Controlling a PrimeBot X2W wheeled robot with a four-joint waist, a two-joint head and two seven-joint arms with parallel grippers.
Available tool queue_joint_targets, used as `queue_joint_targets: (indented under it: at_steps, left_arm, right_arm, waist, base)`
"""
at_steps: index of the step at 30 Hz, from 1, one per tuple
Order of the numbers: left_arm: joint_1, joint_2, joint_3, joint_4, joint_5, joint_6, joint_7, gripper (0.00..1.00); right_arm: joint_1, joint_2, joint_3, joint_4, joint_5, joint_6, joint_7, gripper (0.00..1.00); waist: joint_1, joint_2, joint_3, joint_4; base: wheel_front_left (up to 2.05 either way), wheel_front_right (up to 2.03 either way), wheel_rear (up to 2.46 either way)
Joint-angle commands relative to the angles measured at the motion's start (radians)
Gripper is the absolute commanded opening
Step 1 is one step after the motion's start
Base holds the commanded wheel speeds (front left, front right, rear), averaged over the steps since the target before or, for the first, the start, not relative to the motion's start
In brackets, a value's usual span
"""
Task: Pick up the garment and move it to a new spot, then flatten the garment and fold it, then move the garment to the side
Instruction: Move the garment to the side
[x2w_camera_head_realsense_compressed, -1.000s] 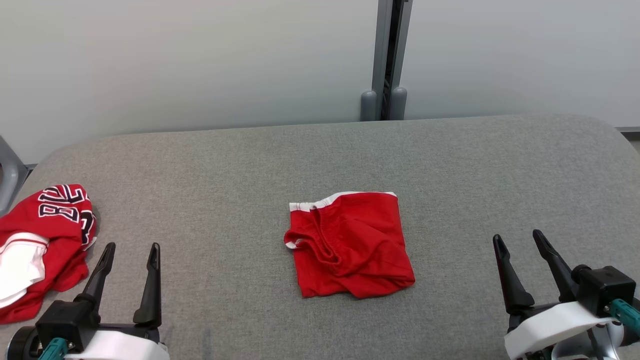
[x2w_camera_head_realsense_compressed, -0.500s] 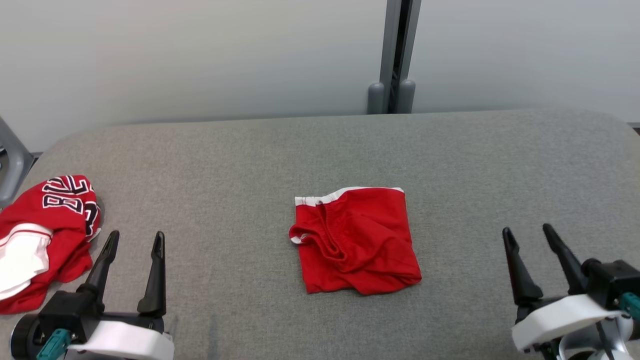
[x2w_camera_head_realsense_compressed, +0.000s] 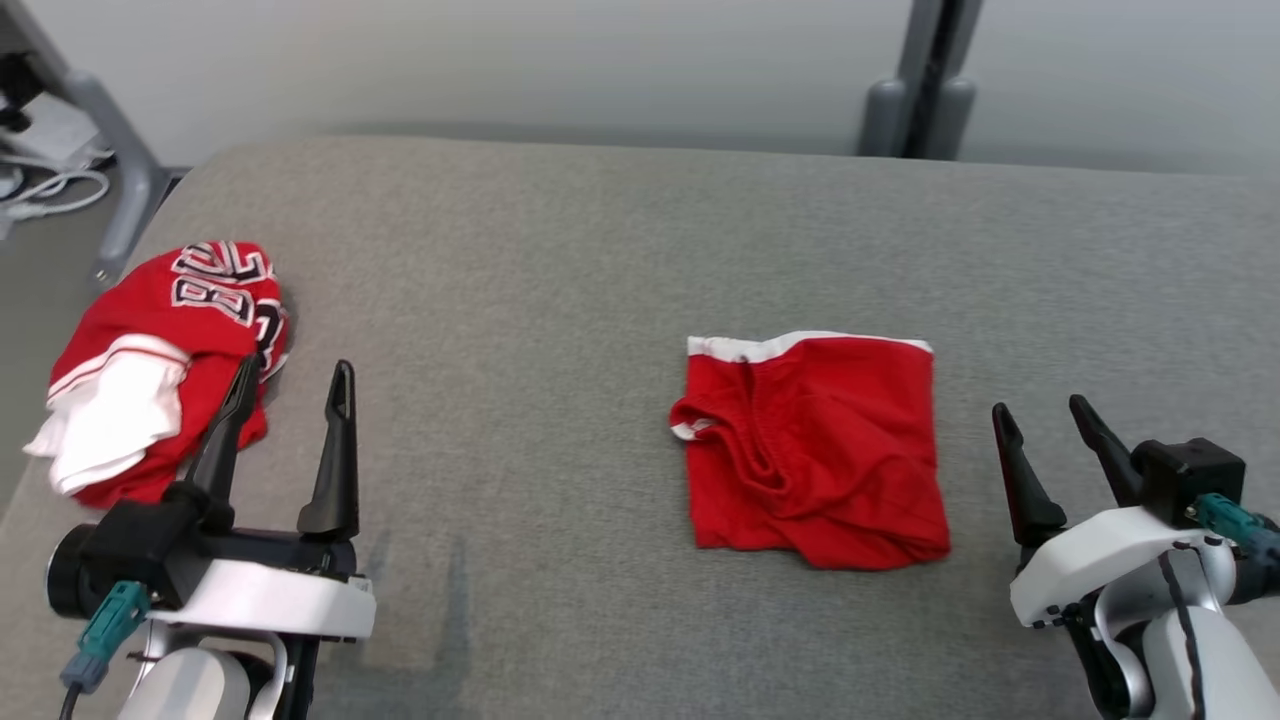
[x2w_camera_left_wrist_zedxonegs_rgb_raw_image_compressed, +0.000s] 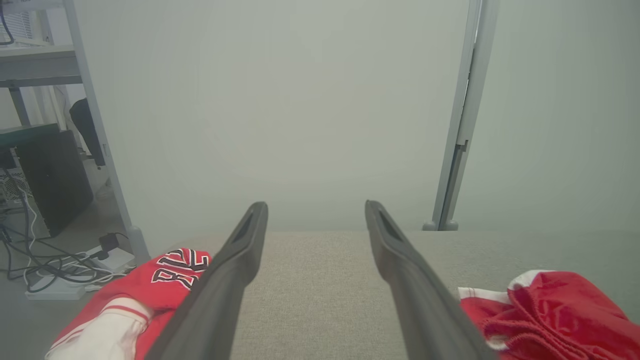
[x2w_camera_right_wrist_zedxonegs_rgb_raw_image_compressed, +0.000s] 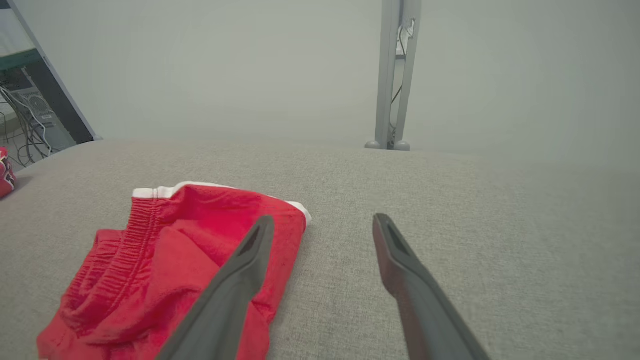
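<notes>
A red garment (x2w_camera_head_realsense_compressed: 820, 450) with white trim lies folded into a square on the grey padded table (x2w_camera_head_realsense_compressed: 560, 250), right of centre. It also shows in the left wrist view (x2w_camera_left_wrist_zedxonegs_rgb_raw_image_compressed: 555, 310) and the right wrist view (x2w_camera_right_wrist_zedxonegs_rgb_raw_image_compressed: 165, 260). A crumpled red and white jersey (x2w_camera_head_realsense_compressed: 150, 340) with dark lettering lies at the table's left end (x2w_camera_left_wrist_zedxonegs_rgb_raw_image_compressed: 150, 285). My left gripper (x2w_camera_head_realsense_compressed: 295, 365) hovers open just right of the jersey, holding nothing (x2w_camera_left_wrist_zedxonegs_rgb_raw_image_compressed: 316, 205). My right gripper (x2w_camera_head_realsense_compressed: 1038, 406) is open and empty, just right of the folded garment (x2w_camera_right_wrist_zedxonegs_rgb_raw_image_compressed: 324, 218).
A grey metal post (x2w_camera_head_realsense_compressed: 920, 90) stands behind the table against the pale wall. Off the table's left end are a slanted frame leg (x2w_camera_head_realsense_compressed: 110, 150), floor cables (x2w_camera_head_realsense_compressed: 50, 185) and a dark computer tower (x2w_camera_left_wrist_zedxonegs_rgb_raw_image_compressed: 50, 175). Bare grey surface stretches between the two garments.
The head camera has swung to the left, so the whole scene has shifted right. My left gripper now stands closer to the crumpled jersey. Both grippers stay open and both garments lie unmoved.
</notes>
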Motion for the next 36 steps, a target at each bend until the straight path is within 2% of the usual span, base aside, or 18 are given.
queue_joint_targets:
  at_steps: [1,12,21,22,24,25,31,36]
  left_arm:
    - [-0.032,-0.006,0.002,0.01,0.009,-0.014,-0.009,1.0]
    - [-0.067,-0.043,0.016,0.04,0.037,-0.052,-0.017,1.0]
    - [-0.077,-0.061,0.04,0.055,0.058,-0.075,-0.016,1.0]
    - [-0.078,-0.064,0.043,0.058,0.062,-0.081,-0.016,1.0]
    - [-0.08,-0.069,0.048,0.064,0.066,-0.087,-0.016,1.0]
    - [-0.082,-0.072,0.051,0.067,0.069,-0.09,-0.016,1.0]
    - [-0.084,-0.08,0.072,0.074,0.084,-0.109,-0.016,1.0]
    - [-0.083,-0.081,0.089,0.061,0.096,-0.122,-0.016,1.0]
  right_arm:
    - [-0.025,-0.008,0.011,0.05,0.013,0.0,-0.017,1.0]
    - [-0.115,0.004,0.097,0.346,0.079,0.0,-0.07,1.0]
    - [-0.123,0.021,0.171,0.442,0.13,0.0,-0.091,1.0]
    - [-0.126,0.022,0.178,0.448,0.137,0.0,-0.095,0.66]
    - [-0.133,0.023,0.192,0.46,0.145,0.0,-0.098,0.08]
    - [-0.14,0.022,0.199,0.463,0.149,0.0,-0.101,0.0]
    - [-0.176,-0.007,0.248,0.446,0.156,-0.001,-0.123,0.0]
    - [-0.192,-0.036,0.304,0.408,0.152,0.0,-0.133,0.0]
  waist:
    - [0.0,-0.0001,0.034,0.049]
    - [0.0,-0.0001,0.059,0.102]
    - [0.0,-0.0001,0.061,0.093]
    - [0.0,-0.0001,0.062,0.091]
    - [0.0,-0.0001,0.062,0.085]
    - [0.0,-0.0001,0.062,0.082]
    - [0.0,-0.0001,0.062,0.048]
    - [0.0,-0.0001,0.071,-0.018]
  base:
    - [0.0,0.0,0.0]
    - [0.0,0.0,0.0]
    - [0.0,0.0,0.0]
    - [0.0,0.0,0.0]
    - [0.0,0.0,0.0]
    - [0.0,0.0,0.0]
    - [0.0,0.0,0.0]
    - [0.0,0.0,0.0]
